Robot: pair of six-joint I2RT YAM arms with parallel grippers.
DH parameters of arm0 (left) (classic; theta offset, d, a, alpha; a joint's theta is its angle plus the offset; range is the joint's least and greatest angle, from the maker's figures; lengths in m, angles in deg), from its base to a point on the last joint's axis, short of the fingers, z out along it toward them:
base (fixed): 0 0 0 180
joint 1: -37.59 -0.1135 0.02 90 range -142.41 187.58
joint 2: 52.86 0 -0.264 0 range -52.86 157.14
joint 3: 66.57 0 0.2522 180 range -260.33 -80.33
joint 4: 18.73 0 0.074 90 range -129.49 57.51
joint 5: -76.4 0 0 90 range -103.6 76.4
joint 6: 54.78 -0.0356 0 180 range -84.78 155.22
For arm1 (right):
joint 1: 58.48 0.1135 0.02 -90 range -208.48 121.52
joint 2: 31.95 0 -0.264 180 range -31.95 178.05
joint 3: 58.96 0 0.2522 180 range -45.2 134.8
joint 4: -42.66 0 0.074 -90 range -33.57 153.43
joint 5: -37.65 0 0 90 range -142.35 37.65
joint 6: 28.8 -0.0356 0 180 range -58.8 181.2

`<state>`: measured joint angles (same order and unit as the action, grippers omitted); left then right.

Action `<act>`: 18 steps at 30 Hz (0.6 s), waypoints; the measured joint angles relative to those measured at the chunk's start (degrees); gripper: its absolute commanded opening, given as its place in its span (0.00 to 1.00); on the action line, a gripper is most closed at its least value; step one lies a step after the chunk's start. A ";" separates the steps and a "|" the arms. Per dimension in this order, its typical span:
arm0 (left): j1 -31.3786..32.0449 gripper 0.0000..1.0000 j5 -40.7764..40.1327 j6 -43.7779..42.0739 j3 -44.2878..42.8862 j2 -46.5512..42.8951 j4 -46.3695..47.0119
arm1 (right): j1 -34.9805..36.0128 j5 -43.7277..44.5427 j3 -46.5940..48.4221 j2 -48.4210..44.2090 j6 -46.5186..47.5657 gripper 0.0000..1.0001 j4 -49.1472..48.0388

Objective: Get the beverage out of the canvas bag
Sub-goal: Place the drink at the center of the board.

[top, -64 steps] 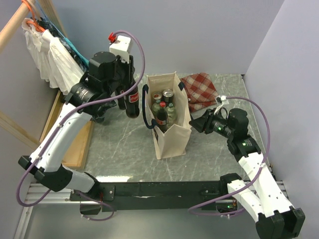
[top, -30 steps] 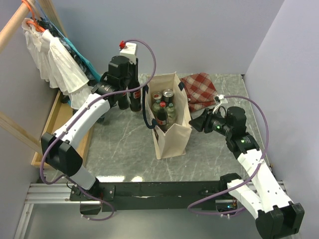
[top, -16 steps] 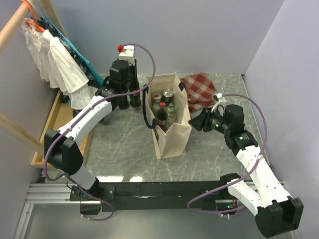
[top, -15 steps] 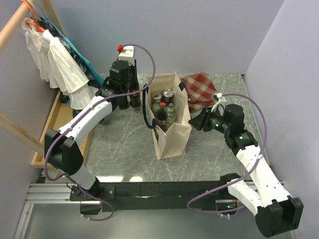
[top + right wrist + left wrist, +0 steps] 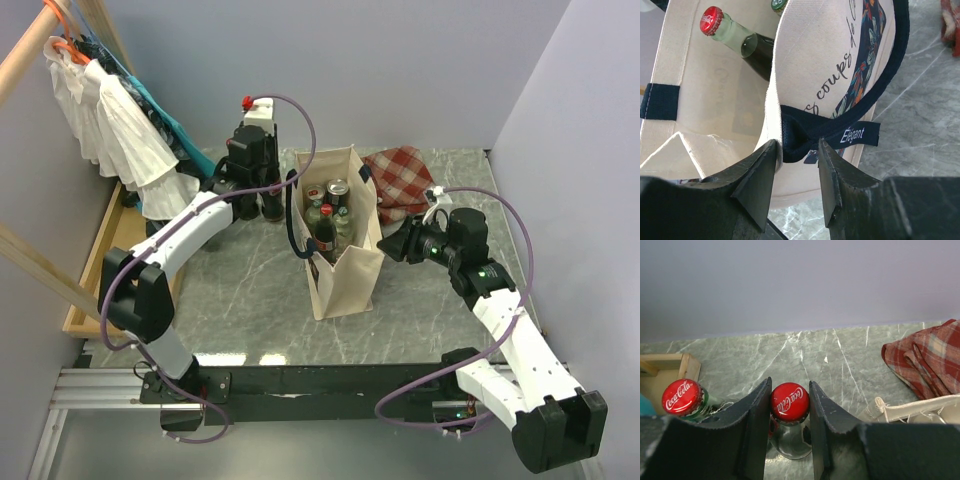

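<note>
Far left, I read the left fingers [image 5: 754,420] as clamped on the neck of a cola bottle [image 5: 789,401] just under its red cap. The bottle is upright, out of the bag and just left of it at the back of the counter [image 5: 250,290]. A second cola bottle [image 5: 682,396] stands close beside it (bases hidden from me).

Centre: canvas bag [image 5: 345,280] upright, mouth open, with a red-capped bottle [image 5: 324,232] and a can [image 5: 337,188] inside.

Right: right fingers [image 5: 757,175] part open by the bag's navy handle [image 5: 890,75] at the rim. A red checked cloth [image 5: 405,175] lies behind.
</note>
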<state>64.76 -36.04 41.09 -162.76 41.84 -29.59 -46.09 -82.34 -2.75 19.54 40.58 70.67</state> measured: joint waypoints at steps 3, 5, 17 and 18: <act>0.00 0.01 -0.09 -0.04 0.00 0.44 1.05 | 0.00 0.00 0.00 0.04 0.09 0.46 0.00; 0.00 0.01 -0.24 -0.09 -0.02 0.79 1.73 | 0.02 -0.02 0.07 0.09 0.09 0.46 -0.02; -0.11 0.01 -0.94 -0.20 -1.20 3.65 4.13 | 0.02 -0.02 0.35 0.42 0.11 0.46 -0.02; -0.11 0.01 -0.94 -0.22 -1.55 4.00 4.13 | 0.02 -0.02 0.35 0.42 0.11 0.46 -0.02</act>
<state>64.65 -36.98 40.87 -164.31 45.84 -25.46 -46.07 -82.37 -2.40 19.95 40.69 70.64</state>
